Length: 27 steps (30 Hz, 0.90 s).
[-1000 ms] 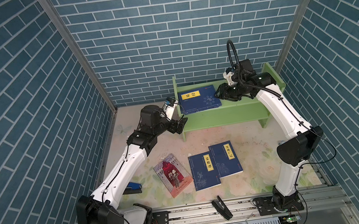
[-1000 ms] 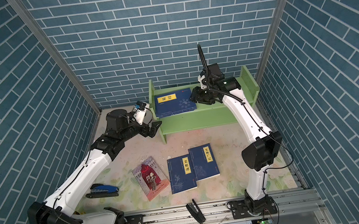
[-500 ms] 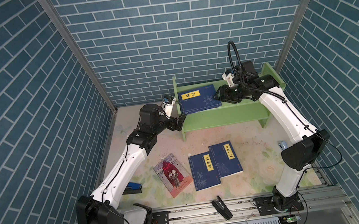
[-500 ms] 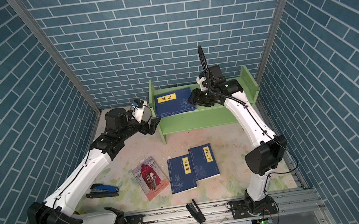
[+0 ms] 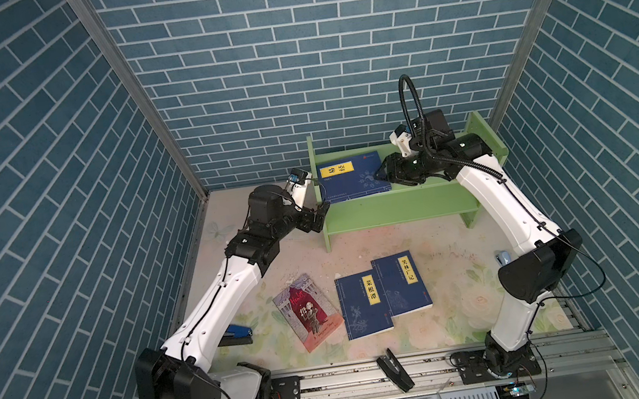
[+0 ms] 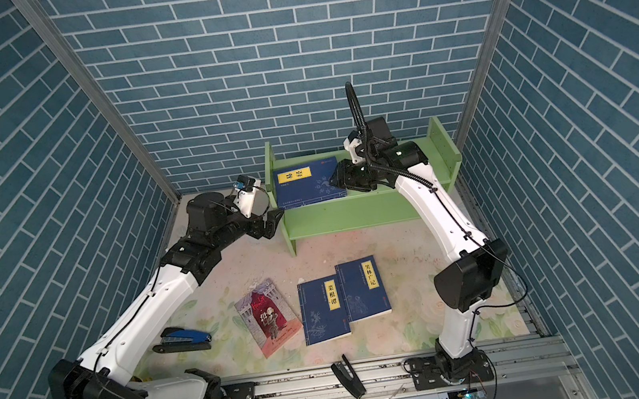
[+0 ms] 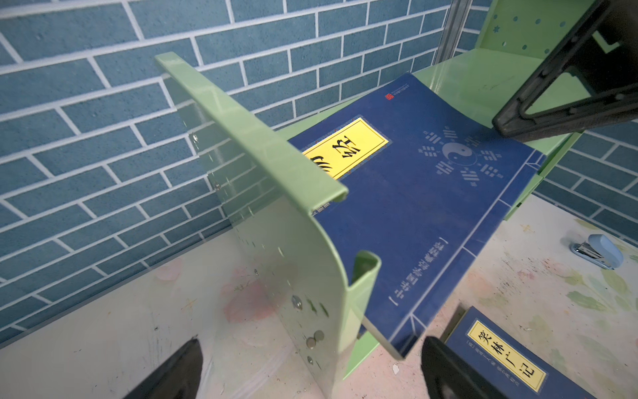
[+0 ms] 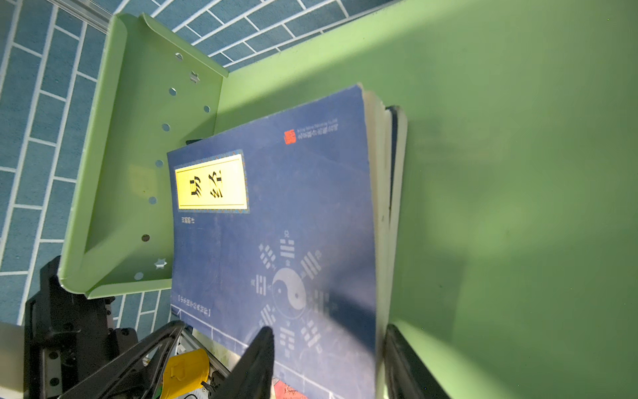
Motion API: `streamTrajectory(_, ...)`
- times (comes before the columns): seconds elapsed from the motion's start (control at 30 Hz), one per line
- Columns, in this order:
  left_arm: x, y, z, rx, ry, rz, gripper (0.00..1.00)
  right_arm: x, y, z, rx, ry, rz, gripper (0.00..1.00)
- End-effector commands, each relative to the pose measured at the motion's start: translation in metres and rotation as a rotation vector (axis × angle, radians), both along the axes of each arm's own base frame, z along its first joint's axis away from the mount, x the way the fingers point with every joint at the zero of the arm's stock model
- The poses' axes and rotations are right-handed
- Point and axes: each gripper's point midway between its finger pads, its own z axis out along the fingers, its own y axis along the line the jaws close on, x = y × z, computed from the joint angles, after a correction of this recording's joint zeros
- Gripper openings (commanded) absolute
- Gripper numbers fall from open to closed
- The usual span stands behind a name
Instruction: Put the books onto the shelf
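Right gripper [image 5: 383, 170]: my jaws pinch the blue books [image 5: 348, 178] by their right edge, atop the shelf [image 5: 394, 207].
Left gripper [image 5: 323, 212]: jaws wide, empty, beside the shelf's left end.
Doing it well: I'd tip them upright slowly, left steadying the shelf.

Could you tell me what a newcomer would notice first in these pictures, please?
The light green shelf at the back stands out, with a dark blue book on the left of its top tier, held at its edge by the right gripper. The open left gripper hovers at the shelf's left end panel. On the floral tabletop in front lie a red-and-grey book and a pair of dark blue paperbacks.
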Motion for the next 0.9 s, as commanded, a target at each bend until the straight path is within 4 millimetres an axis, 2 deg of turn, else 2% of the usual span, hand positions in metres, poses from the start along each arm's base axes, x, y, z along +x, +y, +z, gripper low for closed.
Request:
streamTrajectory(0.0, 0.005, 0.001, 0.017, -0.013, -0.039, 0.023, 1.0, -0.002, 0.007, 0.01, 0.02, -0.012, 0.011, 0.52)
streamTrajectory(0.33, 0.01, 0.006, 0.019, -0.008, -0.053, 0.061, 1.0, -0.003, 0.009, 0.012, 0.017, -0.015, 0.015, 0.52)
streamTrajectory(0.53, 0.013, 0.009, 0.019, -0.001, -0.062, 0.081, 1.0, -0.001, 0.008, 0.006, 0.005, -0.005, 0.012, 0.52)
streamTrajectory(0.87, 0.0, 0.004, 0.015, -0.003, -0.038, 0.027, 1.0, 0.002, 0.004, 0.003, -0.02, -0.012, -0.007, 0.53)
